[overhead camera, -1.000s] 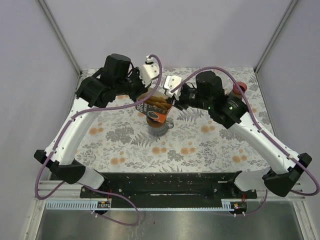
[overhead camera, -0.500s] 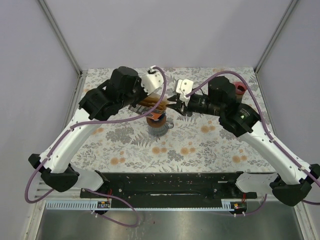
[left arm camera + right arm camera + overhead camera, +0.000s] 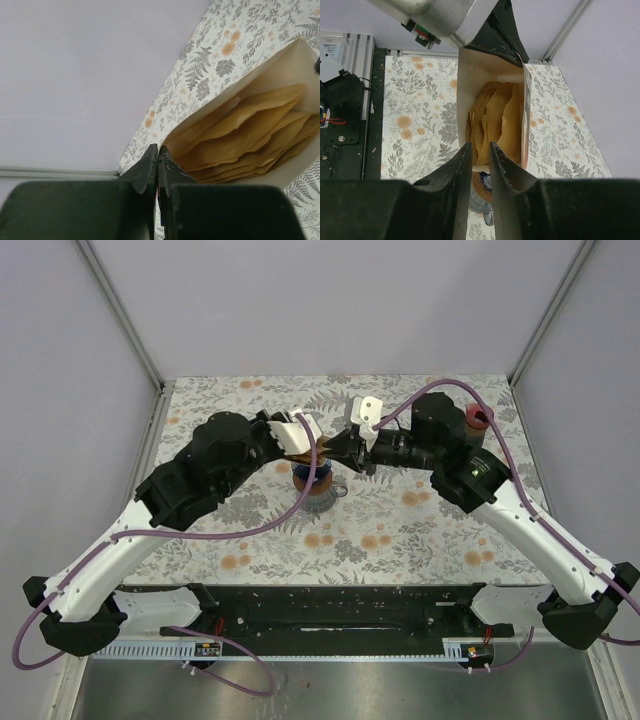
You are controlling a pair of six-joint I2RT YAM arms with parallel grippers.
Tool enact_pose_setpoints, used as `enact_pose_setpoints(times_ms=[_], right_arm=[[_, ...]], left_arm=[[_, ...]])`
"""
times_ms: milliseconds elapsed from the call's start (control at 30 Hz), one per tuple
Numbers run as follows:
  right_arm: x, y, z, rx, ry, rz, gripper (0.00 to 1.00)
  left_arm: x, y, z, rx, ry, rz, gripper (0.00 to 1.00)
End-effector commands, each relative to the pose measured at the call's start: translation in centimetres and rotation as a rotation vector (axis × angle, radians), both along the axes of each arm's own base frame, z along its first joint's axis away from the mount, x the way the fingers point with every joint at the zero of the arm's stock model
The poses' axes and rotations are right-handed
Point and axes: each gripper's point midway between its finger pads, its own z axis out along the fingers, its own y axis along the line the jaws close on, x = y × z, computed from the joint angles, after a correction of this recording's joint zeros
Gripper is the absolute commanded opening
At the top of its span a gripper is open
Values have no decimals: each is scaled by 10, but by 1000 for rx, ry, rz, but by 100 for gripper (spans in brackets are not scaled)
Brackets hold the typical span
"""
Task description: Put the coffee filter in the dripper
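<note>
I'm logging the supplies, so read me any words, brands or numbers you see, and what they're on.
Nothing here can be read.
Filter box: mostly plain inner walls show, no readable print.
Stickers on the front rail: too small to read.

I'm looking into a robotics lab test cell, a purpose-built enclosure. Beyond the left gripper [image 3: 300,440] and right gripper [image 3: 338,448], plain pale walls [image 3: 330,310] box the space in, joined by bare aluminium posts [image 3: 120,310] at the corners. Under both tools lies a table [image 3: 400,530] dressed in a floral cloth, the one homely touch. Back toward me from the tools, a black mounting plate [image 3: 340,605] carries the arm bases. A slotted cable duct [image 3: 150,649] runs along its near edge, and purple cables [image 3: 452,386] loop off the arms.
</note>
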Motion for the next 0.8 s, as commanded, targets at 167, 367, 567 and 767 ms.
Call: enact_pose_setpoints(times_ms=[167,367,567,767], right_arm=[[4,19,1,23,-15,-11,29],[15,22,0,27,-17,-65,32],[28,26,11,58,18,-124,36],[39,33,10,74,49,-153,37]], left_arm=[[5,-3,36,-61,-137,30,0],[3,-2,39,-70,-142,27,0],[1,-3,37,-68,-139,19,0],[0,-4,39,-74,-141,12,0]])
